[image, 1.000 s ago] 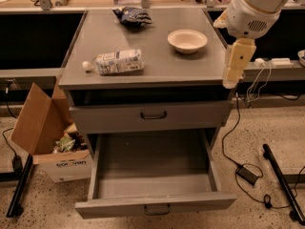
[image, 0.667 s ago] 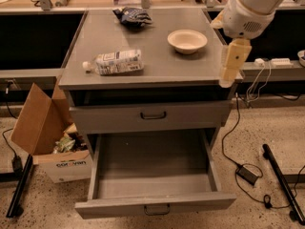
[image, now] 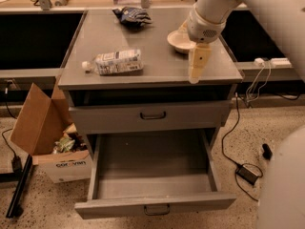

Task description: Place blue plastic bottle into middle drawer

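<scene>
Blue plastic bottle (image: 116, 62) laid on side on cabinet top (image: 157, 73), left of centre: clear body, white-bluish printed label, white cap pointed left. Middle drawer (image: 155, 205) pulled open below. Gripper (image: 194, 78) held near cream bowl (image: 180, 42), well apart from bottle; its state cannot be told.

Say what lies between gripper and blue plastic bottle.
Nothing: camera view shows bare cabinet top from the blue plastic bottle to the gripper near its right edge.

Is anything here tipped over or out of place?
The blue plastic bottle lies on its side on the cabinet top. The middle drawer below hangs open, nothing in it. The gripper hangs over the top's right front, by the bowl.
</scene>
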